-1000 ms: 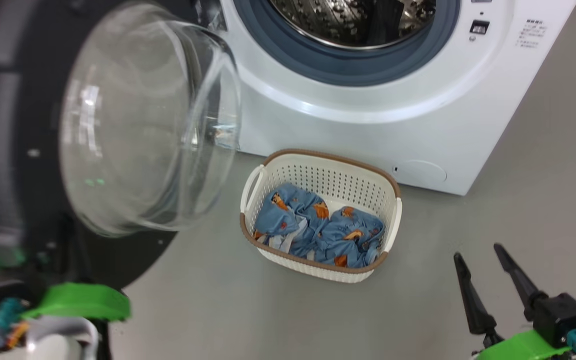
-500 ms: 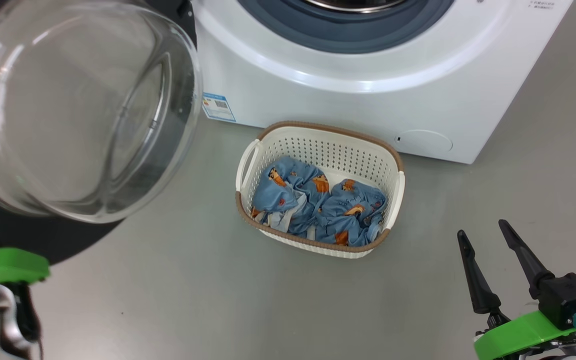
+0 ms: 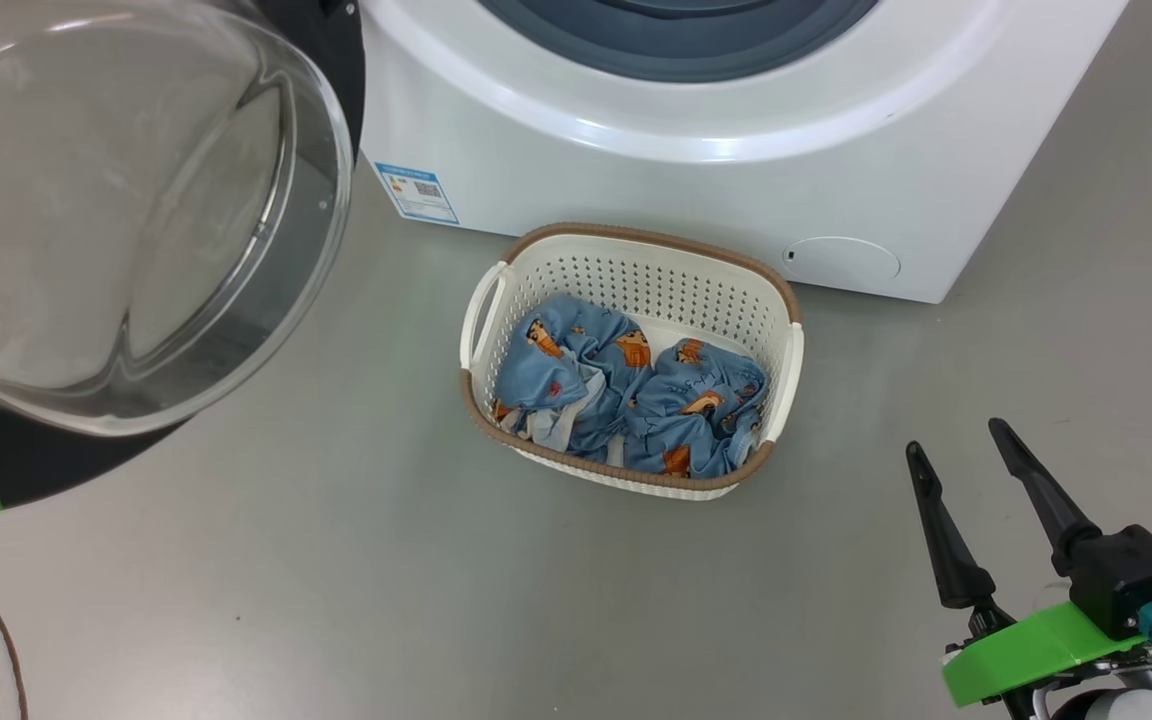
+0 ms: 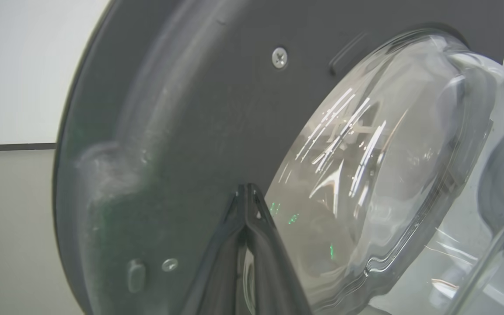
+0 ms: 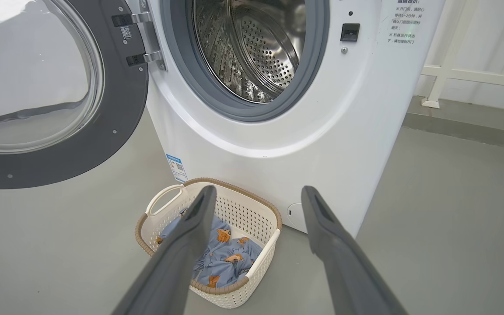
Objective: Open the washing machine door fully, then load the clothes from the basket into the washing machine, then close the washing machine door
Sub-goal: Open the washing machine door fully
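Hanging open at 10 o'clock, the washing machine door (image 3: 116,220) leaves the basket (image 3: 636,285) of clothes (image 3: 676,400) unobstructed; left fingers (image 4: 246,205) pinched shut, empty, near it; right fingers (image 3: 941,535) spread wide, empty.

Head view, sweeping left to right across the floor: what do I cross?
door → basket with the clothes inside → open right gripper

One washing machine (image 3: 636,190) here, with one door (image 5: 120,109), one blue energy label (image 3: 417,192) and one round flap (image 3: 841,260). One basket (image 3: 636,280), one bundle of clothes (image 3: 626,400). And two pincers: left pincer (image 4: 246,188), right pincer (image 3: 956,440).
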Robot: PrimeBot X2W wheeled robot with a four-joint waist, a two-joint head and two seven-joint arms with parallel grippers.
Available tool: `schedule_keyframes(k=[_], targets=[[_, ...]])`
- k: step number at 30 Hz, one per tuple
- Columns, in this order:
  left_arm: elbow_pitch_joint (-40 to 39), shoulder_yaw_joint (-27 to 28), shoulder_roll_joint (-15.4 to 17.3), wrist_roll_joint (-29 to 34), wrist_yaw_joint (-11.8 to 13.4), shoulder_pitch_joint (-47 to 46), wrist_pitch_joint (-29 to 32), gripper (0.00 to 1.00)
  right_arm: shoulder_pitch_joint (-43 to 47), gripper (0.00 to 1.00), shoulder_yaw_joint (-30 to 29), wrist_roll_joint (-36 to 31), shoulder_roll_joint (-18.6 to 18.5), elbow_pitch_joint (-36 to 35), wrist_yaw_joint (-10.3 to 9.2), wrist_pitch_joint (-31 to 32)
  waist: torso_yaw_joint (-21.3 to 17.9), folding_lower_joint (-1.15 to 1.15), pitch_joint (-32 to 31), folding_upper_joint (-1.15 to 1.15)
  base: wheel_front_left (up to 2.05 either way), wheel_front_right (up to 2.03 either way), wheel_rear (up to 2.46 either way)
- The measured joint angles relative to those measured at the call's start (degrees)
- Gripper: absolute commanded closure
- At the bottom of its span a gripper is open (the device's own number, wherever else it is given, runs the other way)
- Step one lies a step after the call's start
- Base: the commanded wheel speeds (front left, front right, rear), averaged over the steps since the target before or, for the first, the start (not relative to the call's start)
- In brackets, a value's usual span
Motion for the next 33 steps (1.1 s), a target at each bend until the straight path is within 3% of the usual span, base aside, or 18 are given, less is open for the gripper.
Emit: schedule_keyframes(k=[6,12,22,27,33], targets=[[-0.09,3.52,-2.11,2.77,-1.14,0.1,0.0,1.0,-0.1,0.0,0.05,0.09,-0.03,0.53,0.0,-0.04,-0.16,0.0,-0.25,0.0,0.0,0.0,0.0],[-4.95,6.28,-4.83,5.88,-3.02,2.49,0.0,1.0,-0.86,0.0,0.34,0.38,-0.05,0.78,0.0,-0.18,-0.11,0.0,-0.99,0.0,0.0,0.0,0.0],[-20.81,7.94,-11.96,10.72,-4.57,15.02,0.0,1.0,-0.93,0.0,0.65,0.38,0.11,1.6,0.0,-0.78,-0.34,0.0,-3.35,0.0,0.0,0.0,0.0],[-27.98,5.43,-13.16,11.43,-5.1,22.03,0.0,1.0,-0.44,0.0,0.74,0.4,0.82,1.96,0.0,-1.04,-0.66,0.0,-4.86,0.0,0.0,0.0,0.0],[-33.25,-2.74,-13.27,11.9,-5.52,29.22,0.0,1.0,1.79,0.0,0.87,0.4,1.49,2.02,0.0,-1.44,-1.13,0.0,-6.81,0.0,0.0,0.0,0.0]])
